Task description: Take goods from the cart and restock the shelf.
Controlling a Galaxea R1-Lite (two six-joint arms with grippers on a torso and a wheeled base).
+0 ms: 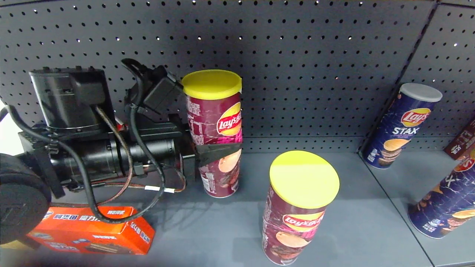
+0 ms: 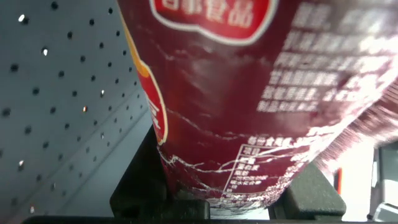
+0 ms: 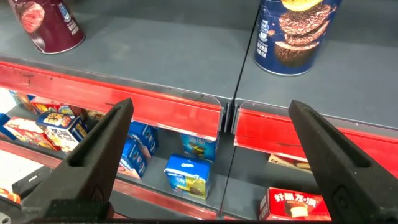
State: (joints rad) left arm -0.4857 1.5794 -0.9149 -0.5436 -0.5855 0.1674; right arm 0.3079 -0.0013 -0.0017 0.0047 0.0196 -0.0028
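At the back of the grey shelf (image 1: 207,230), close to the pegboard (image 1: 297,74), the left gripper (image 1: 219,151) has its fingers (image 2: 143,186) clamped round the middle of a maroon chip can (image 1: 215,111) with a yellow lid; the can is upright, its base above the shelf board. Nearer the front stands a second maroon can (image 1: 297,207), apart from the first; two blue cans (image 1: 402,126) stand in the bay to the right; an orange box (image 1: 96,231) lies flat under the left arm. Before the red shelf edge (image 3: 155,106), the right gripper (image 3: 211,109) hangs with fingers spread wide, holding nothing.
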